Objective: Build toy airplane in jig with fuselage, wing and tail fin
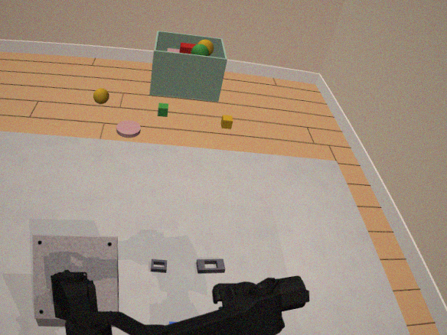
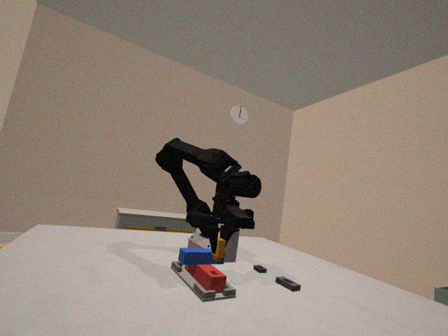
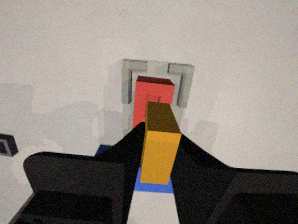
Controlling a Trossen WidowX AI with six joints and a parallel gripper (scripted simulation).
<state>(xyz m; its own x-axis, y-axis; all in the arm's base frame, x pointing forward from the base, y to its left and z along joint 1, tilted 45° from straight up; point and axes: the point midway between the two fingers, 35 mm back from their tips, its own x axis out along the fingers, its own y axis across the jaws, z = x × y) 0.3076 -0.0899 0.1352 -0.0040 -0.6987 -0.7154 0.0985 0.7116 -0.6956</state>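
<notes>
While the long blue block (image 2: 196, 256) (image 3: 154, 187) lies across the red fuselage block (image 2: 207, 275) (image 3: 154, 92) in the grey cradle (image 2: 204, 295) (image 3: 126, 82), the black claw (image 2: 219, 251) (image 3: 155, 128) grips an upright orange-yellow block (image 2: 219, 249) (image 3: 160, 157). It's poised above the red one.

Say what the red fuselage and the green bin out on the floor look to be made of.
Fuselage: probably painted wood or matte plastic; flat, even red, crisp edges, no visible grain. Bin: likely thin rigid plastic; smooth, slim walls, dull green, no weave.
</notes>
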